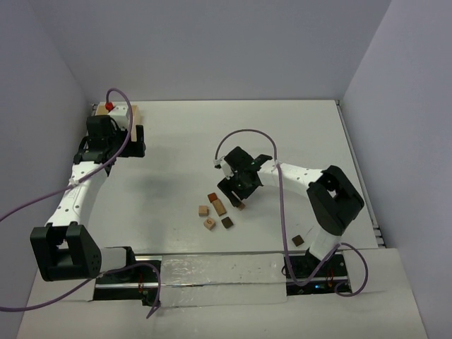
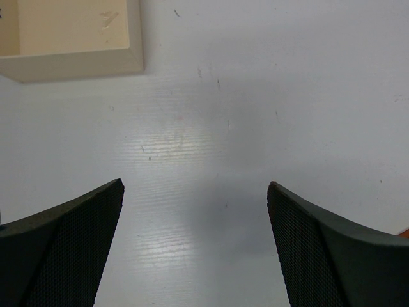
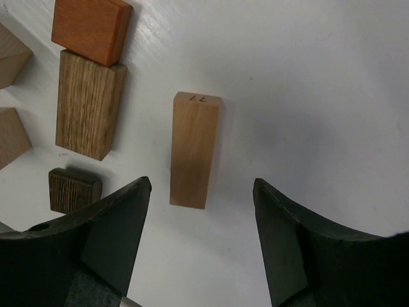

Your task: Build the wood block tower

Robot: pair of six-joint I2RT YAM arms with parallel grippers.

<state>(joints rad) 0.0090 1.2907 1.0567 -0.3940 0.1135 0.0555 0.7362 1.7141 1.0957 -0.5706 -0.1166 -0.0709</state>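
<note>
Right hand (image 3: 201, 185) open, straddling tan bar (image 3: 195, 150), untouched; looks light, stiff, smooth wood, so pinch long sides mid-length. Left hand (image 2: 195, 183) open, empty, off at ten o'clock.

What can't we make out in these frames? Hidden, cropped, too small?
- Top view: the right gripper covers most of the tan bar under it.
- Right wrist view: two pale blocks are cut by the left edge.
- Left wrist view: the box runs off the top-left corner, its inside mostly out of frame.
- Top view: the red item near the box is too small to identify.
</note>
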